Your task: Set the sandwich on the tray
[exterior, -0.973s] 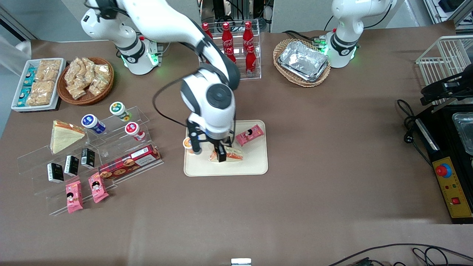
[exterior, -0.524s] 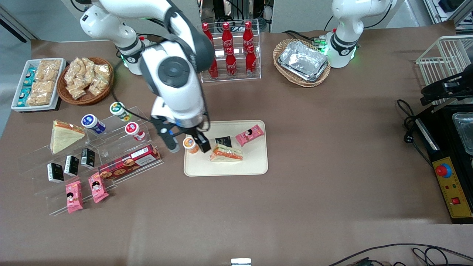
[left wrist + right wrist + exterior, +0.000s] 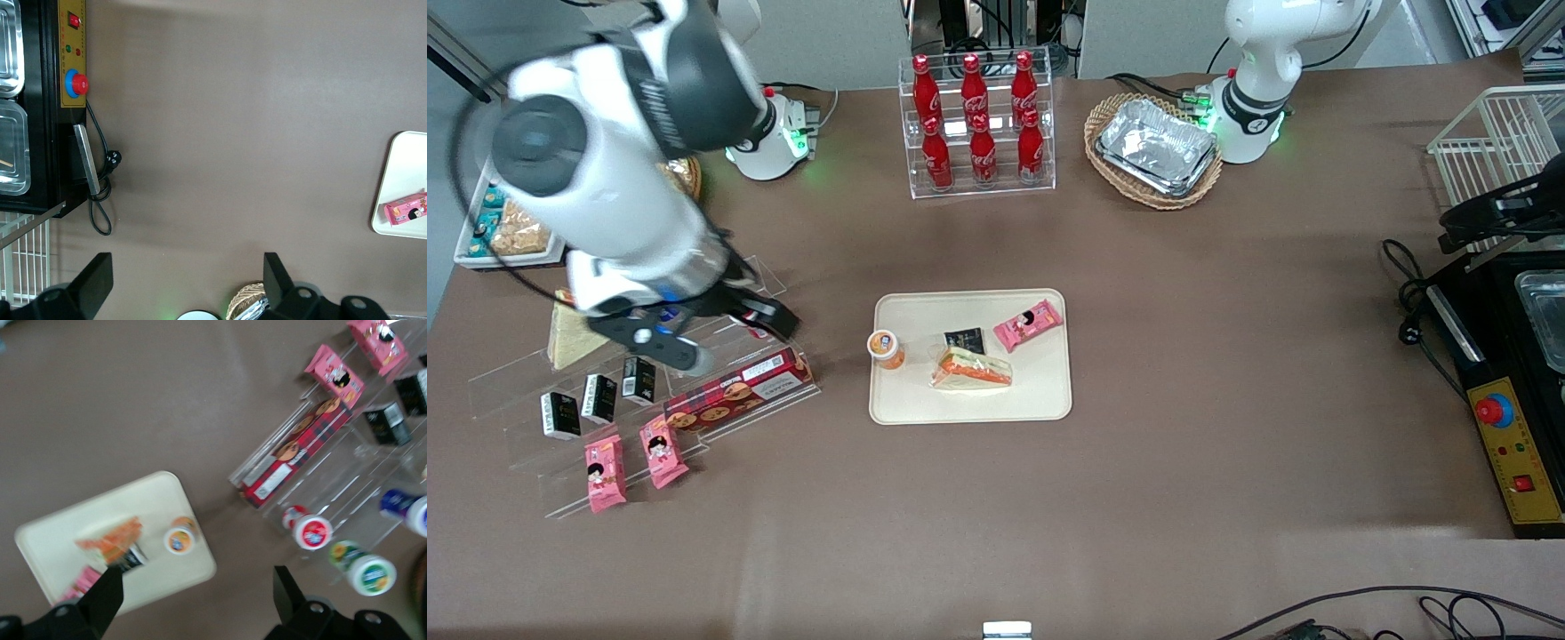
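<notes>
Gripper (image 3: 725, 333) withdrawn, open, sandwich (image 3: 971, 368) on tray (image 3: 1040, 391)

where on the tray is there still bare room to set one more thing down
The tray is bare along its edge nearest the front camera, below the sandwich. It is crowded around the orange-lidded cup, black packet and pink snack. The open claw hangs above the acrylic shelf.

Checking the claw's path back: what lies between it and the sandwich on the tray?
Front view: from the open claw, the red biscuit box, bare table, then the orange-lidded cup before the sandwich on the tray.
</notes>
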You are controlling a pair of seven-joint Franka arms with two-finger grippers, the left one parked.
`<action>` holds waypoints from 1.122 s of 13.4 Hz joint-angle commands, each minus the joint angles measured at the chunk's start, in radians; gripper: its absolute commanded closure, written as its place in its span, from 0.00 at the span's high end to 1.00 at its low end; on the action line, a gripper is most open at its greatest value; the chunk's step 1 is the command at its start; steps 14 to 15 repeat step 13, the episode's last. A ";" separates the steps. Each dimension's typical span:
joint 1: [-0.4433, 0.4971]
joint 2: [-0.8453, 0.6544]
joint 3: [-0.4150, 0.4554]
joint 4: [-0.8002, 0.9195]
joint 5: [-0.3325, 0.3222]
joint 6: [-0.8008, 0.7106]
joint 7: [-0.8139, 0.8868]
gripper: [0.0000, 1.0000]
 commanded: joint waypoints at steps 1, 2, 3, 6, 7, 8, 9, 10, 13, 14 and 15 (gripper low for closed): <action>-0.104 -0.051 0.025 -0.032 -0.010 -0.061 -0.288 1.00; -0.163 -0.065 0.051 -0.034 -0.010 -0.065 -0.360 1.00; -0.250 -0.079 0.110 -0.040 -0.013 -0.070 -0.433 1.00; -0.445 -0.111 0.250 -0.046 -0.042 -0.055 -0.495 1.00; -0.505 -0.119 0.299 -0.046 -0.050 -0.044 -0.500 1.00; -0.549 -0.125 0.330 -0.047 -0.050 -0.038 -0.533 1.00; -0.566 -0.136 0.333 -0.060 -0.050 -0.023 -0.585 1.00; -0.589 -0.161 0.341 -0.098 -0.050 0.020 -0.624 1.00; -0.707 -0.194 0.468 -0.158 -0.056 0.045 -0.644 1.00; -0.707 -0.194 0.468 -0.158 -0.056 0.045 -0.644 1.00; -0.707 -0.194 0.468 -0.158 -0.056 0.045 -0.644 1.00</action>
